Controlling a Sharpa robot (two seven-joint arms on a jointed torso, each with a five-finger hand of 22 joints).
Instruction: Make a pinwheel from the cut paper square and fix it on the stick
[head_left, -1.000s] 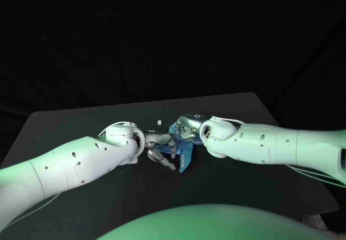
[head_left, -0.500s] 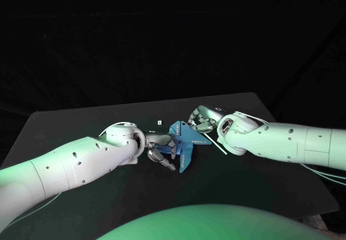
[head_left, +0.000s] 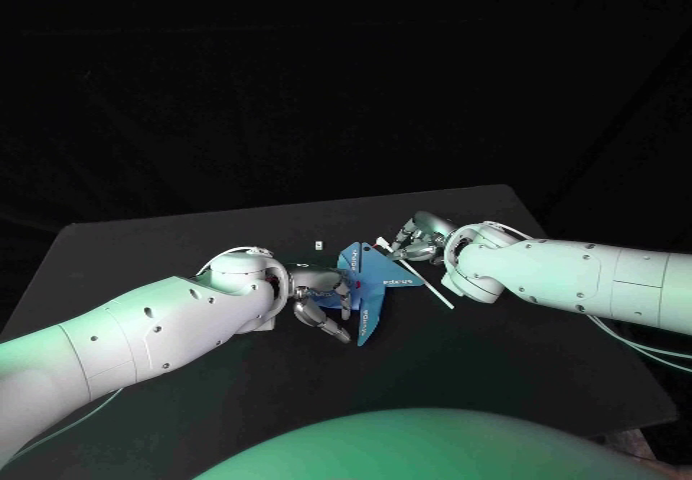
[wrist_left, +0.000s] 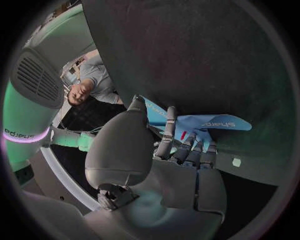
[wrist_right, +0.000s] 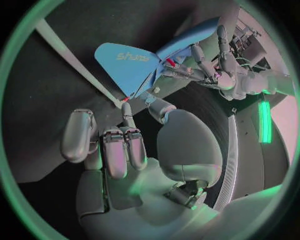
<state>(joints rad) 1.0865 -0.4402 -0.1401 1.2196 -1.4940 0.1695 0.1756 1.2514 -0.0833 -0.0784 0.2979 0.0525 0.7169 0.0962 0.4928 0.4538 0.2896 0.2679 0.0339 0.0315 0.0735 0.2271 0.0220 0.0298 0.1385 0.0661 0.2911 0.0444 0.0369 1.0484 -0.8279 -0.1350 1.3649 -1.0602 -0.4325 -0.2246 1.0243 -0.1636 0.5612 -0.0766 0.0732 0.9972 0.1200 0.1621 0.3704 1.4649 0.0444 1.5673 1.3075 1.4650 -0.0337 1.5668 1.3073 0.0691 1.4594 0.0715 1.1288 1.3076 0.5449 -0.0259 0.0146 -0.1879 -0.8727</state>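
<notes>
the robot's left hand (head_left: 320, 300) gripped the folded blue paper (head_left: 368, 283) near the middle of the desk (head_left: 173, 240), its fingers (wrist_left: 167, 135) closed on the inner folds where the blades met. the paper stood on edge, one pointed blade reaching toward the robot and a printed blade spread toward the right arm. just beside it, the right hand (head_left: 415, 240) held its thumb and a finger apart beside one end of the thin white stick (head_left: 433, 292), the other fingers (wrist_right: 115, 145) curled in side by side. the stick ran slantwise from that hand back under the right wrist, low over the desk; whether it touched the surface could not be told. in the right wrist view the end near the fingers, marked red, lay close to the paper's edge. a small white piece (head_left: 313, 243) sat on the desk just beyond the left hand.
</notes>
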